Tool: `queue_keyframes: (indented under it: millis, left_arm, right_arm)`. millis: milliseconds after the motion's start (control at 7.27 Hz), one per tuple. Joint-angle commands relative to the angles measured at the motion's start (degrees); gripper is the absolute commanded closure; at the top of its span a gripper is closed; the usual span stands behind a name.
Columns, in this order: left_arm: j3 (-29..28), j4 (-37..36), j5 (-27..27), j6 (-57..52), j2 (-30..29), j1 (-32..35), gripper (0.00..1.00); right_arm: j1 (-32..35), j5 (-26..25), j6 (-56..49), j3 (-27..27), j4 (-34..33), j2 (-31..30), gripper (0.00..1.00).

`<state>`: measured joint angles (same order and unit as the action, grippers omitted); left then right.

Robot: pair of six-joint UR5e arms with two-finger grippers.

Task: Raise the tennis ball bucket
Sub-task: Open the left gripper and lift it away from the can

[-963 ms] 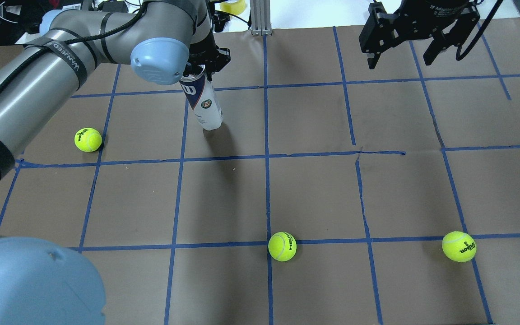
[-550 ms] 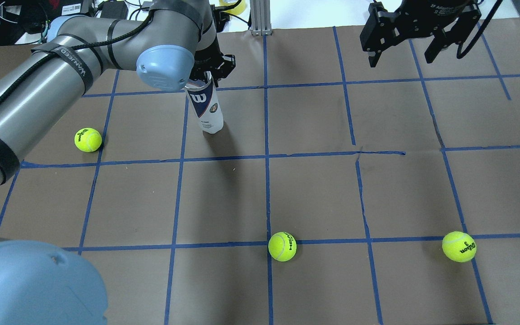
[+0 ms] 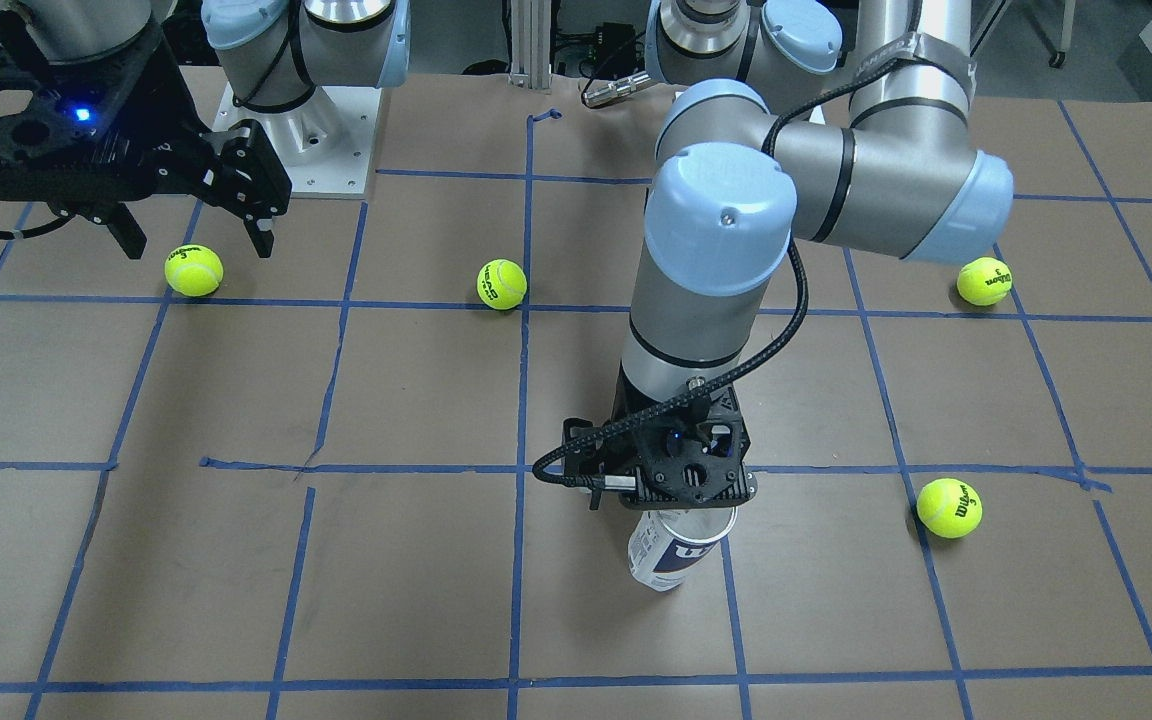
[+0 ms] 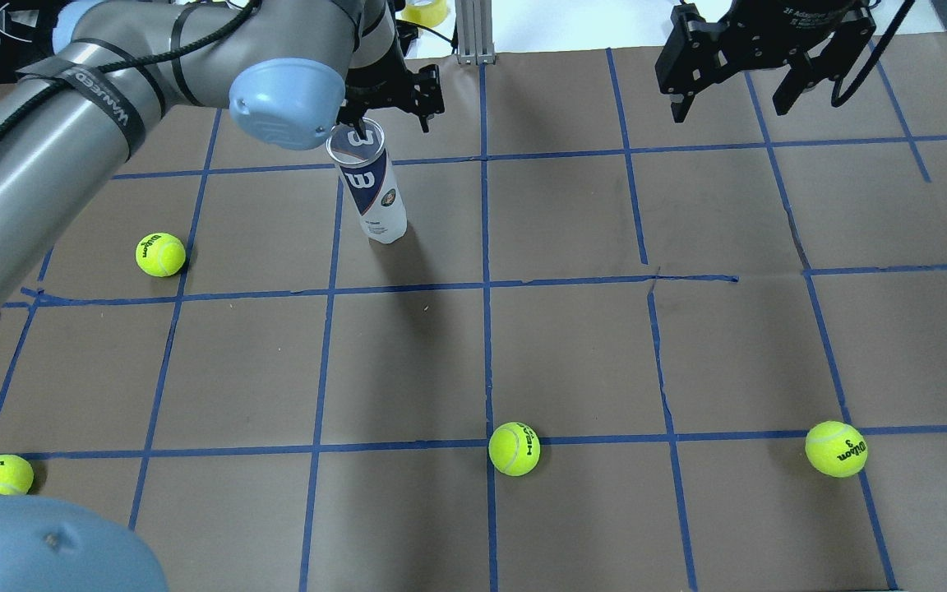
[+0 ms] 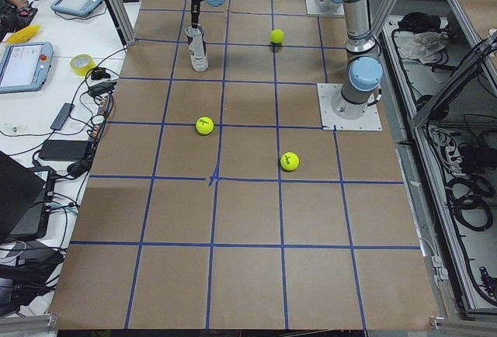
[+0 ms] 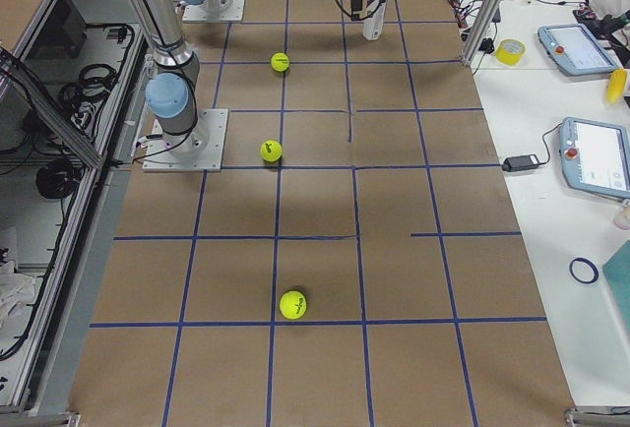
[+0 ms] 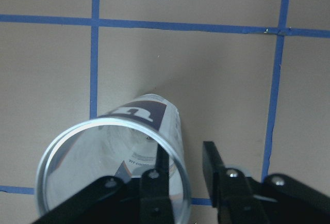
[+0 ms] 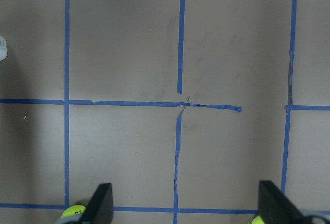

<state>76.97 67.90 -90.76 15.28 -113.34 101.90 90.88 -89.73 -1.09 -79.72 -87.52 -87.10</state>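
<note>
The tennis ball bucket (image 4: pixel 375 193) stands upright on the table (image 4: pixel 564 345), upper left of centre.
A tennis ball (image 4: pixel 160 254) lies well apart to its left; the left gripper (image 4: pixel 389 115) hangs over its open rim, fingers parted, clamping nothing; the right gripper (image 4: pixel 728 111), upper right, gapes wide, holding nothing.

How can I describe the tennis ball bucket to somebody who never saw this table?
On the brown table with the blue tape grid, find the left gripper on the side far from the robot. Just under it stands the tennis ball bucket, upright. It is the only tall clear tube, labelled white and navy; its neighbours are round yellow-green tennis balls.
</note>
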Motion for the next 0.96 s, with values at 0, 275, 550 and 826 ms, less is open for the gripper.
queue_keyframes:
  millis: [0, 275, 550, 826]
  left_arm:
    - [-7.8, 12.4, 0.4, 0.0, 2.8, -0.6, 0.00]
    - [-7.0, 16.0, 0.6, -2.3, 5.0, -3.3, 0.00]
    - [-2.4, 17.4, 0.6, -3.1, 7.8, -6.5, 0.00]
    - [1.9, 17.2, 0.8, -3.1, 10.0, -8.5, 0.00]
  right_arm:
    - [0.0, 0.0, -0.1, -0.1, 0.0, 0.0, 0.00]
    - [0.0, -0.1, -0.1, -0.1, 0.0, 0.0, 0.00]
    - [0.0, 0.1, -0.1, -0.1, 0.0, 0.1, 0.00]
    - [0.0, 0.2, -0.1, -0.1, 0.0, 0.1, 0.00]
